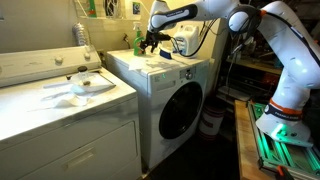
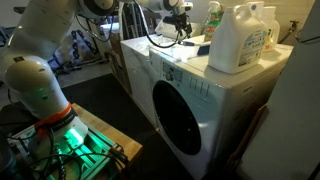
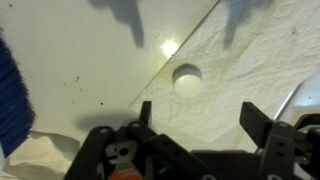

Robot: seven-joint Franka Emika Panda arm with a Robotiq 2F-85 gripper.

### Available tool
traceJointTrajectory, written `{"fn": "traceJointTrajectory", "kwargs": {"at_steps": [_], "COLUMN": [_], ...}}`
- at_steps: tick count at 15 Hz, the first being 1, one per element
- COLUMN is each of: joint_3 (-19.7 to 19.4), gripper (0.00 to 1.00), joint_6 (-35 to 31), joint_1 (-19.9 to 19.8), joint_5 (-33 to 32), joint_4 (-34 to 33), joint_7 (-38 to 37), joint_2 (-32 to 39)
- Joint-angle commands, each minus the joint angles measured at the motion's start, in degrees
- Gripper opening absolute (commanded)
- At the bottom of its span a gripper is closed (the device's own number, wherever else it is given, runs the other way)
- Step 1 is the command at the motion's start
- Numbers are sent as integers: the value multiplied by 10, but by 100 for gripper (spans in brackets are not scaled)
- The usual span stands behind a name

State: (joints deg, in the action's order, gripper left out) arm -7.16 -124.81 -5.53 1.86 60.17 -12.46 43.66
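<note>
Nearest: tool (image 3: 197,112), jaws spread wide, nothing held, hovering over the washer (image 3: 90,50). White cap (image 3: 186,77) lies on the washer just ahead of the tool, roughly centred between its fingers, at the edge of the white cloth (image 3: 265,60). Blue object (image 3: 10,95) sits off to one side of the tool.

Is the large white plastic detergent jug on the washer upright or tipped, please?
Upright: the white plastic jug stands on its base on the white washer.
</note>
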Motion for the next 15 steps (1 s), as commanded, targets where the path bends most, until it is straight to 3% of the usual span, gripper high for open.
{"fn": "traceJointTrajectory", "kwargs": {"at_steps": [1,6,9,13,14,15], "joint_3": [-11,-21,-24,-34,-32,-33], "gripper": [100,99,100,100,100,100], "joint_6": [140,327,356,291,329,326], "joint_1": [19,26,16,8,8,6], "joint_5": [-10,-13,-9,-22,-8,-9], "joint_4": [8,15,57,161,69,80], "joint_7": [-42,-96,-72,-14,-42,-38], "joint_2": [-53,-131,-194,-287,-223,-236]}}
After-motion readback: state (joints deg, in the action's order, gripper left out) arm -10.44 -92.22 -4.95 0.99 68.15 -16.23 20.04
